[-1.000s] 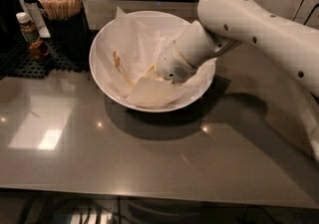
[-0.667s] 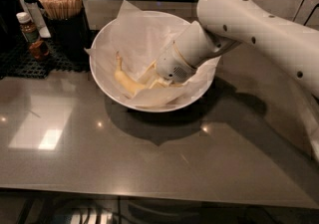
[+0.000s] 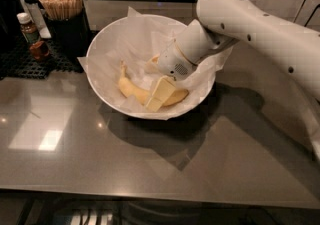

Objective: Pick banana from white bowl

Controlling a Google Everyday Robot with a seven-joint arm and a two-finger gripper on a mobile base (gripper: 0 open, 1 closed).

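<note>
The banana (image 3: pixel 131 88) is yellow and curved, and lies in the bottom of the white bowl (image 3: pixel 102 44). Its stem points up and to the left. The bowl is lined with crinkled white paper (image 3: pixel 131 36) whose corners stick out over the rim. My gripper (image 3: pixel 159 94) reaches down into the bowl from the upper right on the white arm (image 3: pixel 250 24). It sits at the banana's middle and covers part of it. The banana's right end shows just past the gripper.
A black holder of wooden sticks (image 3: pixel 62 6) stands at the back left, close to the bowl's rim. A small bottle (image 3: pixel 29 31) and other jars stand on a black mat (image 3: pixel 25 61) further left. The grey counter's front edge (image 3: pixel 150 191) runs along the bottom.
The gripper has shifted inside the bowl. The banana was almost hidden under the paper a second ago and now shows over most of its length. The bowl has moved slightly toward the front left.
</note>
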